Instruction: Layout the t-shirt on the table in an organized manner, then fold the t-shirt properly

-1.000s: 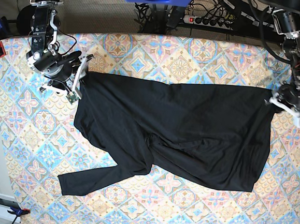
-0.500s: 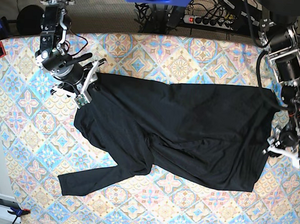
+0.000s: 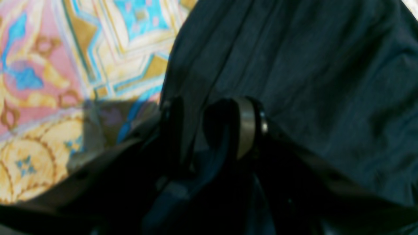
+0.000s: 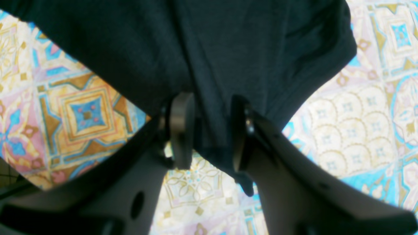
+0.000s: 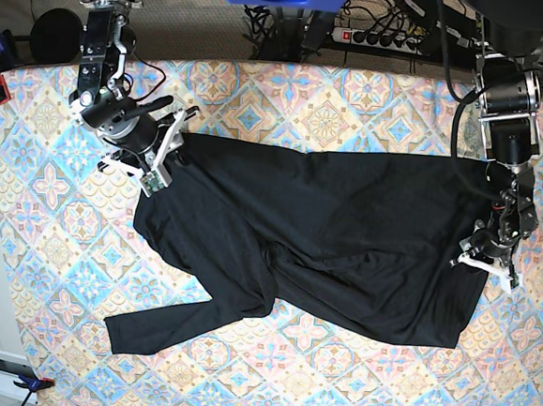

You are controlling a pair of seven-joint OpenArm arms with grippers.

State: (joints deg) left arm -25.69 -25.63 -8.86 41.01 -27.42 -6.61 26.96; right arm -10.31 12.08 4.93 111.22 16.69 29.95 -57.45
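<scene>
Because the t-shirt (image 5: 325,235) lies spread lengthwise across the middle of the table (image 5: 290,92) yet is far from tidy, each arm has moved over an end of it, presumably to pull the cloth taut. The right gripper (image 4: 209,130) sits at the garment's end nearest the table's left edge in the overhead view, and its wrist camera shows the black fabric lying on the table well below the two fingers (image 4: 181,127), which are apart and pinch nothing. The left gripper (image 3: 209,127) is at the opposite end, along the hem side; there the fabric bunches up under the jaws, which look still part open and not yet clamped on the cloth, though the close view is dark and blurred. One long sleeve (image 5: 187,319) trails diagonally toward the near edge, and a rumpled ridge runs through the middle of the body. To my eye the laying-out is only partly done: the sleeve wants straightening and the folding proper has not begun. The thin fabric will likely slide and wrinkle if tugged unevenly.
</scene>
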